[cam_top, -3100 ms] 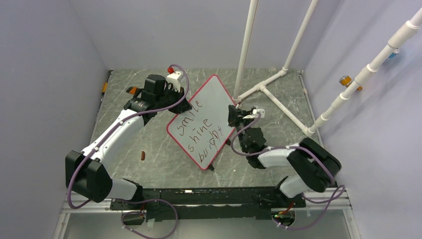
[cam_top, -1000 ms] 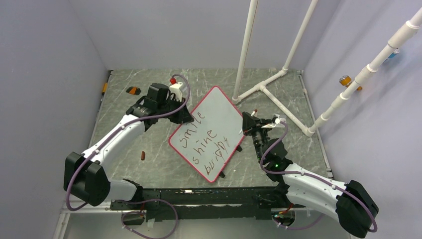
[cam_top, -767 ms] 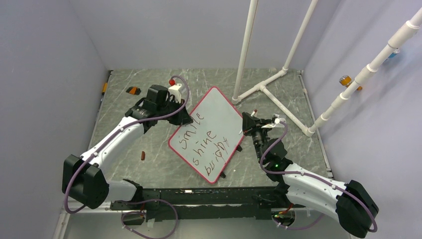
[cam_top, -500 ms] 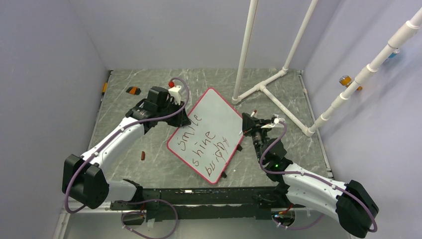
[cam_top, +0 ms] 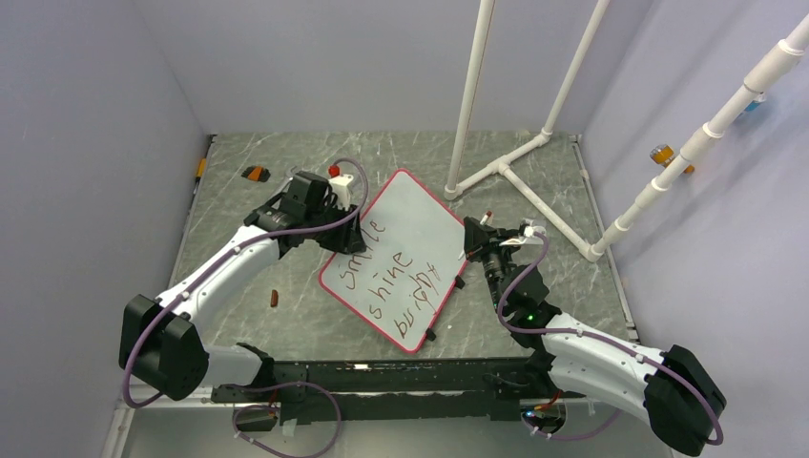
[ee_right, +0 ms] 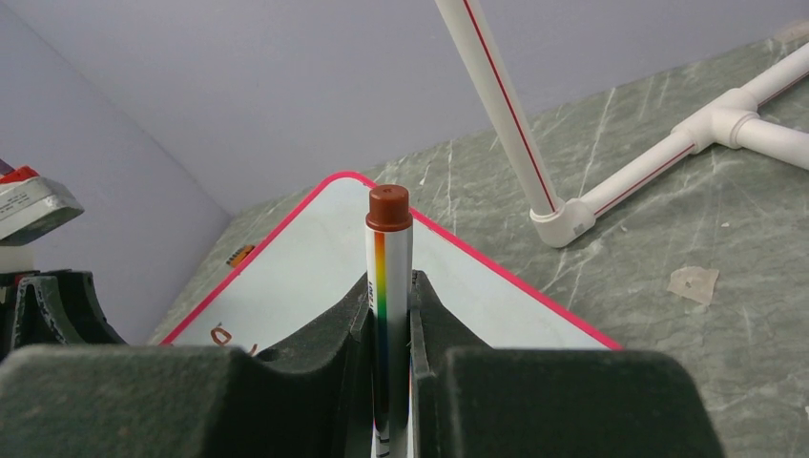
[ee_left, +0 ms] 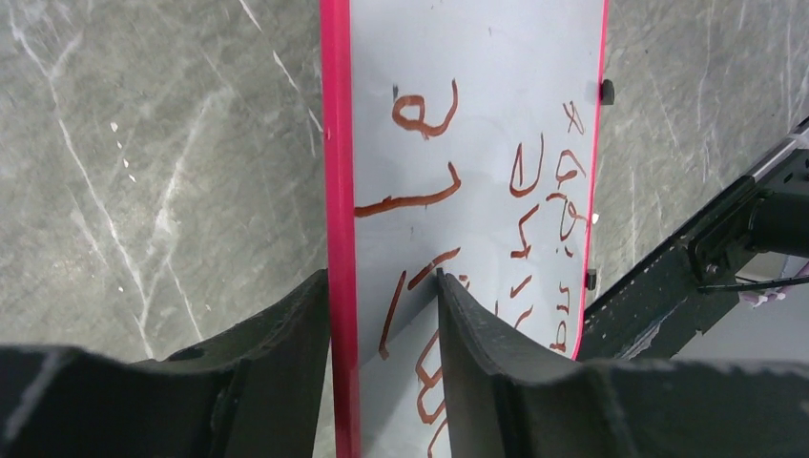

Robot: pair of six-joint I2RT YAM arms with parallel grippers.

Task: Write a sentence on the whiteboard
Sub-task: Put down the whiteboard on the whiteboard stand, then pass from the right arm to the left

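The left gripper (ee_left: 382, 281) straddles the whiteboard (ee_left: 477, 57) rim, fingers parted, not pinching. The right gripper (ee_right: 391, 286), beside the opposite edge, clamps the marker (ee_right: 389, 239).

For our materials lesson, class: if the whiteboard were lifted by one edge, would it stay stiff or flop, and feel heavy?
Probably stiff: the whiteboard shows a flat face and a straight pink rim. Likely light for its area, since it looks thin. Its glossy face could slip in the left claw.

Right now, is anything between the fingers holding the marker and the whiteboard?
No. Nothing visible lies between the right fingers, shut on the marker, and the whiteboard; its near edge sits right beside them.
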